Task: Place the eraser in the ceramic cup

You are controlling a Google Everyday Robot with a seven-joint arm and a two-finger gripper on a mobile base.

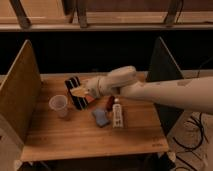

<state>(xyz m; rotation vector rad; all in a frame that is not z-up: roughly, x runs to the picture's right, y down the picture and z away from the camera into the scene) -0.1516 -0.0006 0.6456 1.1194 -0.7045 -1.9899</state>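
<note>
The table (pixel 75 145) is pale matt wood. The ceramic cup (pixel 59 105) looks smooth and half-clear. The gripper (pixel 80 92), matt tan, is at 2 o'clock from the cup, over the matt black eraser (pixel 73 84); the arm (pixel 165 92) is smooth white.

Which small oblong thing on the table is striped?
The black eraser with white stripes, right at the tool; the blue-grey block and white tube are unstriped.

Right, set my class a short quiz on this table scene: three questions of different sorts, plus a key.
1. True or false: the eraser already lies inside the ceramic cup.
2. The gripper is: A) at the eraser, B) over the ceramic cup, C) off the table.
3. Fill in: the blue-grey block lies beside a white ____.
Key: 1 false; 2 A; 3 tube.
</note>
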